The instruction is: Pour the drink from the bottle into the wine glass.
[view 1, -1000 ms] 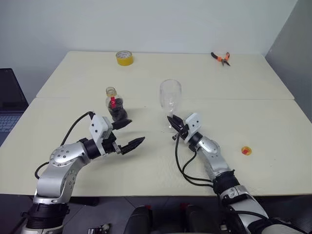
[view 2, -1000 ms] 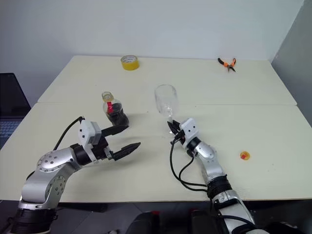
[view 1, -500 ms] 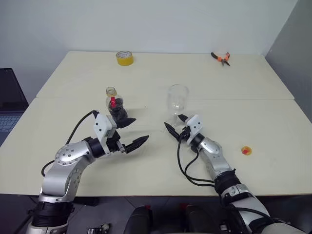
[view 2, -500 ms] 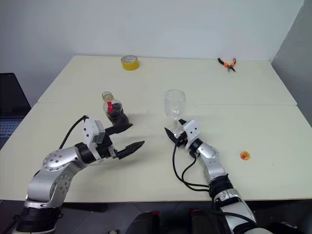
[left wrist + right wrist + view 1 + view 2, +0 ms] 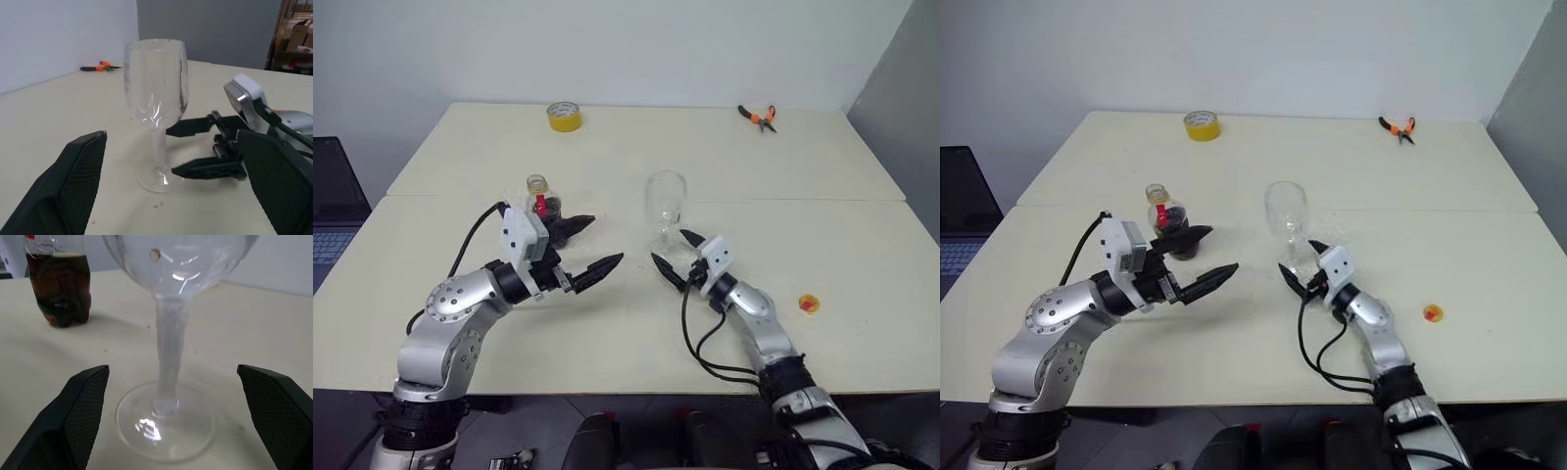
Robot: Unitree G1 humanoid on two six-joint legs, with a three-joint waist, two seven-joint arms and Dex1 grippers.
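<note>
Wine glass (image 5: 666, 211) upright mid-frame, right gripper (image 5: 677, 257) spread wide around its foot, gripping nothing; my left gripper (image 5: 589, 247) wide, empty, beside one bottle (image 5: 544, 210), left of centre

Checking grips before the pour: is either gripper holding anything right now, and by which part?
Nothing is held. The right gripper is open, its fingers apart on either side of the wine glass stem. The left gripper is open near the bottle.
</note>
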